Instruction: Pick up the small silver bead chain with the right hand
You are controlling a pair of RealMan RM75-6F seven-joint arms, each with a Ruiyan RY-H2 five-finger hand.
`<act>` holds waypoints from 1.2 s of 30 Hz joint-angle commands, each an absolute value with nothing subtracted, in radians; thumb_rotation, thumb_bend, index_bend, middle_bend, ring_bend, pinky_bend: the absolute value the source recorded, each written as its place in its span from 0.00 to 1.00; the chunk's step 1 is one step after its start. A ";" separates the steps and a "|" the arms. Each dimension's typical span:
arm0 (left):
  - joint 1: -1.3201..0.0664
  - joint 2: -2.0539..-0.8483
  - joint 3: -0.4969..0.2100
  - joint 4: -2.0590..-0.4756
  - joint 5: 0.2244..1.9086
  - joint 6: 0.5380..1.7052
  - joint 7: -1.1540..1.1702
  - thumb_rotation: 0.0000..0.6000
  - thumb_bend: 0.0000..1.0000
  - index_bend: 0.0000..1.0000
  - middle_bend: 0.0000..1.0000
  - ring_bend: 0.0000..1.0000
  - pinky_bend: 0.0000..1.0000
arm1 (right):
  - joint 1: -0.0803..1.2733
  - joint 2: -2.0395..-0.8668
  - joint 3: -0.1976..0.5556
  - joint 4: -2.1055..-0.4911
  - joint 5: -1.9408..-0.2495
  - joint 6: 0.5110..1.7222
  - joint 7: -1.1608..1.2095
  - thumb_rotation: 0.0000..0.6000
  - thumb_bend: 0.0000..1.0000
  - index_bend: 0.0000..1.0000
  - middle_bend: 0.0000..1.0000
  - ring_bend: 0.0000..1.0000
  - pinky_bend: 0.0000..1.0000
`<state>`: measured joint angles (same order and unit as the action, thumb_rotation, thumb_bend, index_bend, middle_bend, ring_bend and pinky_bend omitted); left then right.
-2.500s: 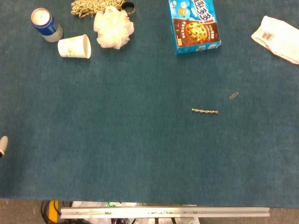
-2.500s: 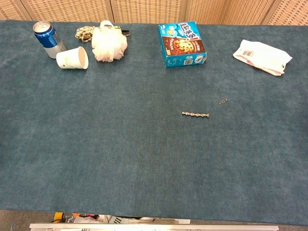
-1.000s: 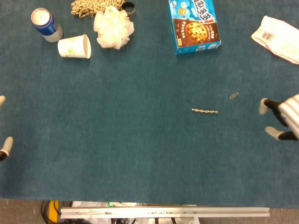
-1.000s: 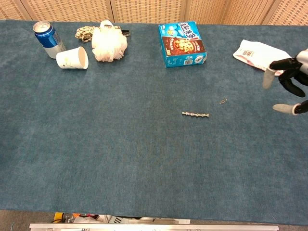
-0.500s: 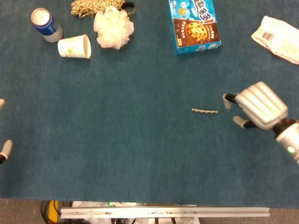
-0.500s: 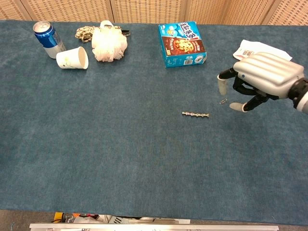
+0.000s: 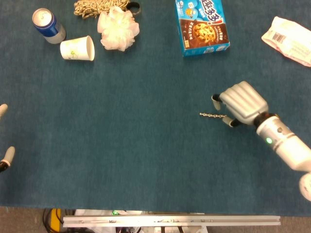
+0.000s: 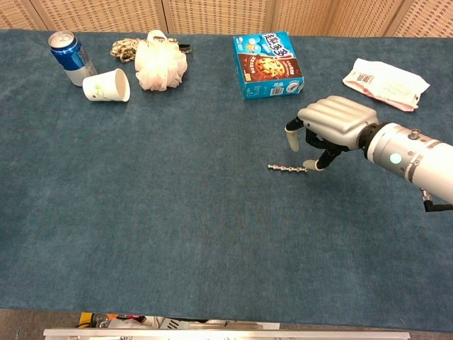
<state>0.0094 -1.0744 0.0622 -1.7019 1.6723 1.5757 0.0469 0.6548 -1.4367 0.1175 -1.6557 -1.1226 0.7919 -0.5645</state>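
The small silver bead chain (image 7: 209, 115) (image 8: 283, 168) lies straight on the blue cloth, right of centre. My right hand (image 7: 240, 103) (image 8: 333, 122) hovers over the chain's right end, palm down, with its fingers apart and nothing in them. Its thumb tip (image 7: 227, 122) (image 8: 308, 163) is at the chain's right end; whether it touches is unclear. Of my left hand only two spread fingertips (image 7: 6, 156) show at the left edge of the head view, far from the chain.
A blue cookie box (image 7: 201, 24) lies at the back, beyond the chain. A white packet (image 7: 290, 39) sits at the back right. At the back left are a can (image 7: 46, 24), a tipped paper cup (image 7: 77, 48), a white pouf (image 7: 118, 28) and a rope (image 7: 97, 7).
My right hand came in from the right edge and moved left until it covered the chain's right end and the paper clip. The chain has not moved.
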 commanded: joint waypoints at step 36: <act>0.016 -1.079 0.053 -1.671 1.651 1.584 0.012 1.00 0.32 0.08 0.14 0.14 0.03 | 0.872 -1.601 0.033 -1.536 -0.834 0.766 -0.650 1.00 0.25 0.56 0.97 1.00 1.00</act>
